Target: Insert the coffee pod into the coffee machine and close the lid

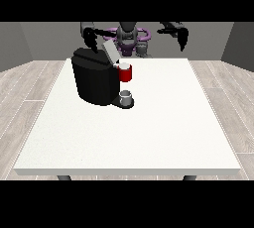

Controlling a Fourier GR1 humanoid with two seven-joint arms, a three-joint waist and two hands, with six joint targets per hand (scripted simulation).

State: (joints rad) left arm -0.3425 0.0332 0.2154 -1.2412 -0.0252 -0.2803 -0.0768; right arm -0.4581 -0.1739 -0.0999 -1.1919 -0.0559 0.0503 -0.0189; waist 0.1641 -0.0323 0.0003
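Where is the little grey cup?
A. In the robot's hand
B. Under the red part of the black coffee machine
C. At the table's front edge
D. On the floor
B: the grey cup sits on the coffee machine's base, right below its red part, with both hands raised away from it.

The desk (149, 138) has a smooth, matt white top with a faint speckle. The coffee machine (94, 81) looks like black plastic with a dull sheen, its raised lid (110, 51) a pale grey, and its front part (125, 73) glossy red. The cup (126, 96) under it looks like grey metal. The floor (30, 93) shows pale wood planks.
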